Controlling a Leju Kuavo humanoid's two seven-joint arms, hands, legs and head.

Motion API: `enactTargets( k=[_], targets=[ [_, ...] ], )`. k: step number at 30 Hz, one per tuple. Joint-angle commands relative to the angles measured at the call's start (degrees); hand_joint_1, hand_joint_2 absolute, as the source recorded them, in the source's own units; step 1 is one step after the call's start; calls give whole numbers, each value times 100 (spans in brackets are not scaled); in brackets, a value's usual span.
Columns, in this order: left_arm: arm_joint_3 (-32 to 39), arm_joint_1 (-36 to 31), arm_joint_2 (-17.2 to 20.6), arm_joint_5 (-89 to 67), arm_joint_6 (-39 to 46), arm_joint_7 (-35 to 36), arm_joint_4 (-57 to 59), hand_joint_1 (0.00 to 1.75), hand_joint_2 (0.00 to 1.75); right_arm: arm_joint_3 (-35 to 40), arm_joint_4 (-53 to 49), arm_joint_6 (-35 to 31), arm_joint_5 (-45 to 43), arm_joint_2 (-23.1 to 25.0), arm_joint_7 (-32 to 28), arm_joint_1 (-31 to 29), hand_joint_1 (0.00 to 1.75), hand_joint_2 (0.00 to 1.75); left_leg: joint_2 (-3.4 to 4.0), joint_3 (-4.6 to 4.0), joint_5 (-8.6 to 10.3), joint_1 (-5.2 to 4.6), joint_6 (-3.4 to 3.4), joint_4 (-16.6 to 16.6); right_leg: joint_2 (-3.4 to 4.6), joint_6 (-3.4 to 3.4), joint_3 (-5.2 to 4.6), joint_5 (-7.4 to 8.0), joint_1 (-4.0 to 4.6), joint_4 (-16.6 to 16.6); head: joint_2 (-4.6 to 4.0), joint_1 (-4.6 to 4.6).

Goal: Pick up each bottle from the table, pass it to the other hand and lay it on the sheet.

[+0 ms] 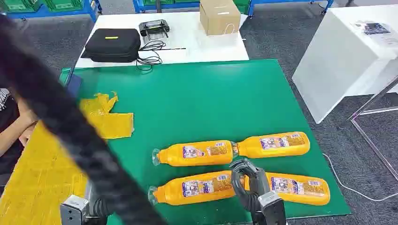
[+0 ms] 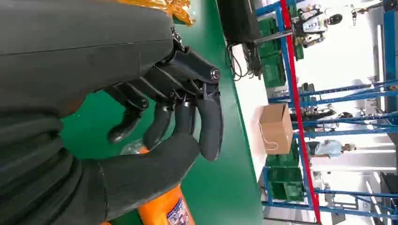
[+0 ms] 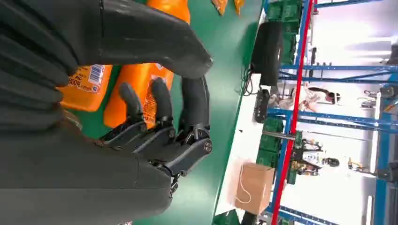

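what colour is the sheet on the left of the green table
Yellow: the crinkled plastic sheet shows best in the head view.

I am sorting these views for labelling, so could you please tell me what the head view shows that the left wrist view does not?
Head view alone: four orange bottles in two rows, the right hand above the near row. Left wrist view alone: the left hand, fingers curled, empty, above a bottle neck. Both: green table, cardboard box, black case.

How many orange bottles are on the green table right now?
4, in two rows. Far row: far left bottle and far right bottle. Near row: near left bottle and near right bottle, with the right hand between them. The dark arm might hide more.
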Motion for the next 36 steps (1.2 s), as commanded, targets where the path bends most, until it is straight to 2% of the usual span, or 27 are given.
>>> enactTargets(
  k=[1,2,4,8,9,10,11,12,15,24,26,28,29,31,36],
  targets=[
    [-712,-971,-101,-1422,2133,-389,501,175,175,1691,528,-1624,1205,36,-360,-1729,175,175,14,3,-9,10,-3,8,5,-7,5,0,12,-2,0,0],
    [-826,-1045,-40,-1416,2231,-299,507,175,175,1917,579,-1865,1239,-59,-188,-1923,175,175,30,-6,1,8,-4,8,23,-7,-11,12,9,3,0,0],
    [-844,-1025,23,-1408,2258,-275,469,175,175,1969,554,-1947,1260,-163,-142,-1979,175,175,45,-12,6,8,-6,7,38,-6,-17,20,10,5,0,-2],
    [-789,-924,155,-1356,2224,-243,303,175,175,1955,429,-2013,1297,-397,-86,-2022,175,175,6,-2,36,10,-5,-5,-6,-10,-7,37,12,-11,0,2],
    [-737,-912,146,-1350,2220,-218,284,175,175,2006,501,-2066,1676,-492,162,-2105,63,175,-7,0,38,14,-3,-1,-18,-8,-10,31,15,-10,0,0],
    [-699,-911,141,-1377,2200,-178,267,175,175,2043,558,-2180,2049,-540,311,-2179,3,175,-1,-7,39,10,-1,-1,-5,-5,-35,34,10,-7,0,0],
    [-673,-920,140,-1437,2174,-115,266,120,175,2067,610,-2265,2229,-554,375,-2235,0,175,9,-16,45,11,3,-5,2,-6,-14,39,12,-13,0,-2],
    [-635,-933,129,-1482,2191,-68,275,0,175,2120,708,-2251,2521,-608,568,-2325,0,175,9,-22,49,11,2,-4,3,-3,-19,46,12,-11,0,0],
    [-529,-966,98,-1532,2156,48,296,0,175,2250,907,-2240,3180,-687,964,-2577,0,175,11,-18,50,12,-2,-4,0,-14,-15,51,14,-13,0,0],
    [-518,-971,99,-1534,2150,55,298,0,175,2260,922,-2237,3188,-681,973,-2606,0,175,-2,-23,57,6,2,-4,-11,-9,-21,50,8,-6,0,0],
    [-499,-973,85,-1535,2123,79,297,0,175,2316,983,-2165,3379,-735,1136,-2667,0,175,-1,-22,55,10,2,-3,-12,-11,-17,49,12,-8,0,0],
    [-432,-1017,74,-1541,2015,132,277,0,175,2483,1336,-1942,4236,-858,1736,-3018,0,175,3,-22,55,11,2,-3,-9,-11,-18,51,13,-10,0,0],
    [-406,-1039,63,-1551,1967,161,263,0,175,2554,1505,-1801,4384,-871,1892,-3186,0,175,6,-24,57,6,3,-3,-3,-8,-22,52,8,-5,0,0],
    [-377,-1111,41,-1553,1809,228,247,0,175,2831,2111,-1279,4969,-979,2328,-3702,0,175,15,-24,57,10,2,-2,4,-10,-23,57,12,-8,0,0],
    [-400,-1257,20,-1530,1642,278,345,0,175,3224,3247,-688,5352,-1030,2567,-4407,0,175,16,-31,72,9,4,-3,5,2,-29,70,11,-8,0,0]
  ],
)
